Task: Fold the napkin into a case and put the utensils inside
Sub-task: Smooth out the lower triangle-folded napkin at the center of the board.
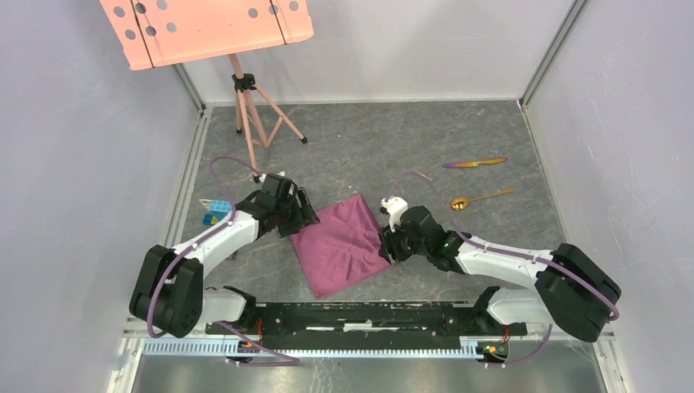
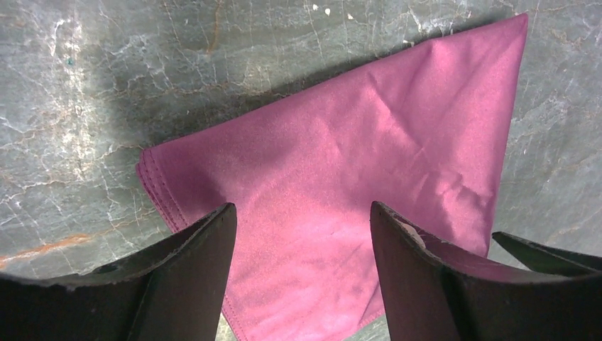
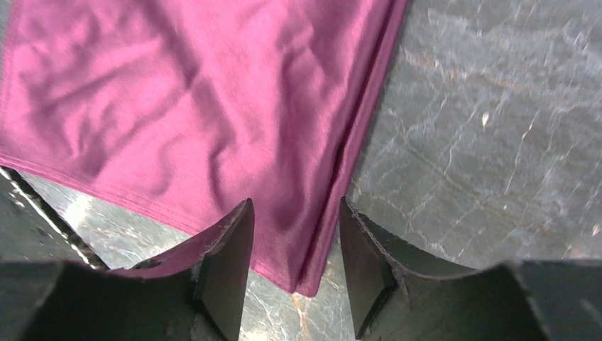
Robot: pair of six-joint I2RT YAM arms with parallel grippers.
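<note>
Plum-purple napkin (image 1: 340, 241) lies folded flat mid-table (image 1: 368, 139), doubled edges showing. At its opposite edges the left gripper (image 2: 302, 213) and right gripper (image 3: 294, 206) hover with jaws parted, holding nothing, apparently placed for another fold. Unused spoon (image 1: 479, 198) and knife (image 1: 475, 163) lie well apart, toward the far right edge.

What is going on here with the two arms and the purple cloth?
Two robot arms are working on the napkin, which lies on the table, folded over, as its doubled edges show. The left tool hangs open over its left corner; the right tool stands open astride an edge by its right corner. Neither seems to grip the cloth. The gold spoon and the knife lie farther back, not yet put inside.
</note>
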